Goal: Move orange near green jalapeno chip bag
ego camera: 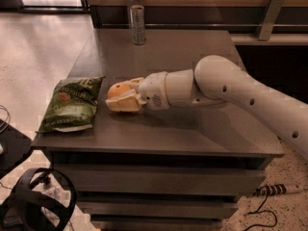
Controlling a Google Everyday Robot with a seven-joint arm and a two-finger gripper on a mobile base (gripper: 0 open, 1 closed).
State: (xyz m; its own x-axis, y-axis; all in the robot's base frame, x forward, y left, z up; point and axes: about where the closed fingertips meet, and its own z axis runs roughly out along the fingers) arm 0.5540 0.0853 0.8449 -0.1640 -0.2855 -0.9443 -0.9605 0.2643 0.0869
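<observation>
Plainly, the orange (117,89) sits between the two cream-coloured jaws of the gripper (118,95), which are clamped on it. One jaw runs along the fruit's far side, the other below its near side. The fruit is round and smooth, with a matte skin. It is over the left half of the bench (192,138), just right of the green jalapeno chip bag (72,105) and apart from it by a narrow strip of bare surface. Whether the fruit touches the bench top or hangs just above it cannot be told.

The bag lies flat near the bench's left edge. It is crinkled and glossy green, with pale lettering, a round orange-brown picture and a whitish strip along its near end.

The arm (231,85) is a thick, smooth, white tube with small dark holes. It reaches in from the right and ends in a rounded wrist behind the jaws. The bench top is a dull grey-brown slab with flat drawer-like fronts below.

A tall silver can (138,24) stands upright at the far edge, well apart from the fruit. Nothing lies between the orange and the bag.

A grey metal bracket (267,16) leans against the far wall on the right. On the floor at near left lies a black ring-shaped object (41,201), and a cable (269,191) trails at near right.
</observation>
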